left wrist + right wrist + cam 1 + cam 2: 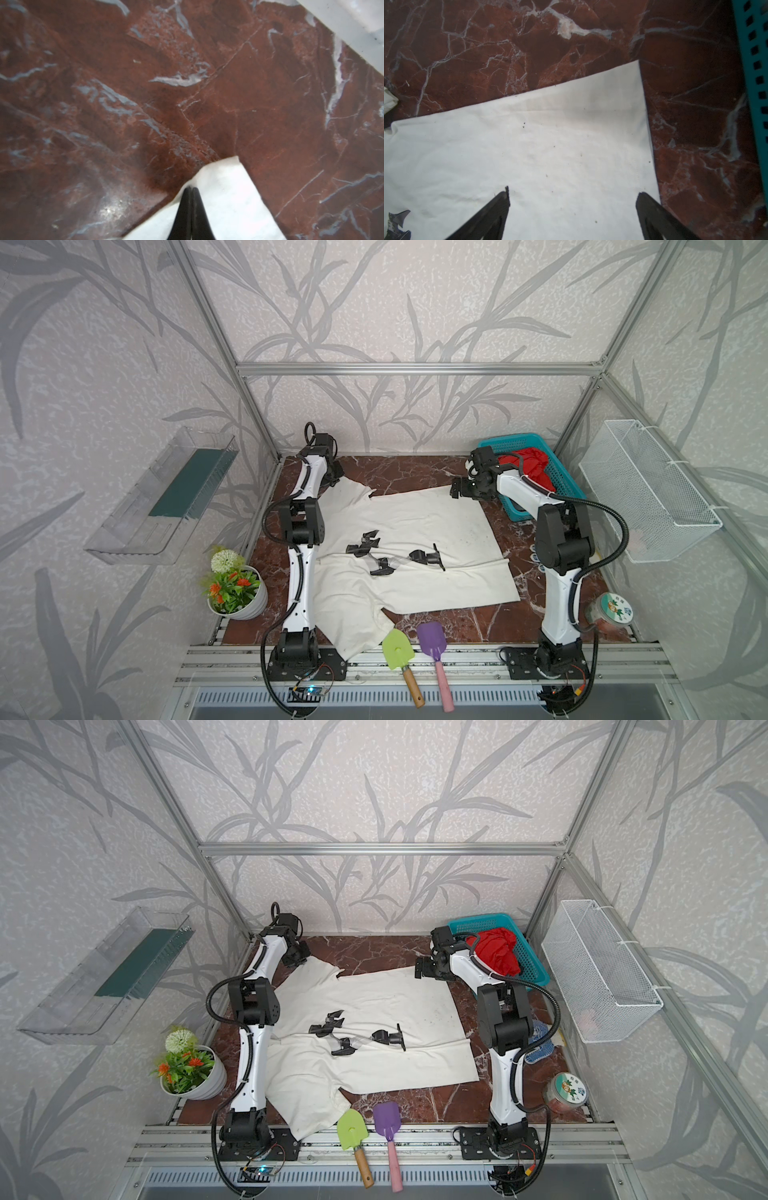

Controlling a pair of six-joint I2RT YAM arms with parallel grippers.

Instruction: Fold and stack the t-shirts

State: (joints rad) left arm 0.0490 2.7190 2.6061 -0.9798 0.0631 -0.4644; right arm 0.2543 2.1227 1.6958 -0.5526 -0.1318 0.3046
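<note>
Left end effector (pixel 190 190), reached near the desk's (pixel 407 472) far-left corner, is clamped on the cream-white t-shirt (pixel 415 522); right end effector (pixel 573 191) is held wide over it.

Lab cell — aluminium frame (pixel 415 369), wallpapered panels (pixel 415 302)

I'm seeing the cream-white t-shirt (pixel 415 522) with its black-and-grey print (pixel 390 556), a bright red t-shirt (pixel 528 464) in the teal basket (pixel 511 443), and the red-brown, white-veined marble table (pixel 415 472).
</note>
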